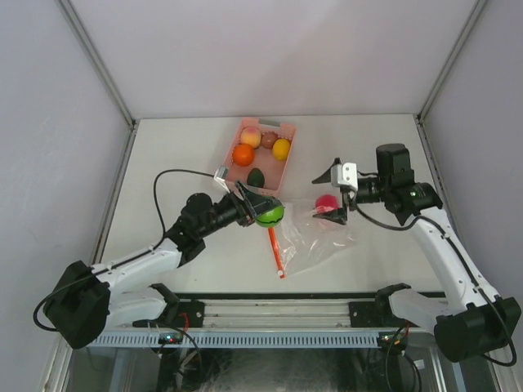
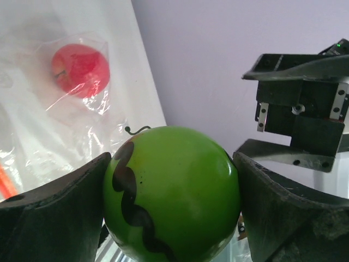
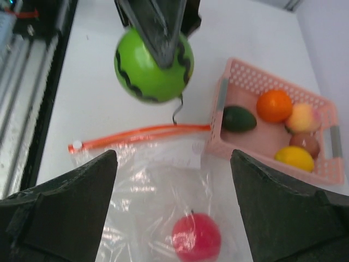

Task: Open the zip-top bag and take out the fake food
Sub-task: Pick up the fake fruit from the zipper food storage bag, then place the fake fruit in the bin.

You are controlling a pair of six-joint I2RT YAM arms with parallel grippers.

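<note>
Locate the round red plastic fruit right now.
The red plastic fruit lies right of centre in the top view, inside the clear zip-top bag, beneath the open right hand.

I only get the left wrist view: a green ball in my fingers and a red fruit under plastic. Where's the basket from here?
Observer: The pink basket sits just beyond the left gripper and its green ball, toward the table's far edge.
Operator: What's in it?
Observer: Five pieces: an orange, a peach, a brown piece, a lemon and a dark green avocado.
Operator: Anything besides the red fruit in the bag?
Observer: No. The right wrist view shows only the red fruit inside the zip-top bag.
</note>
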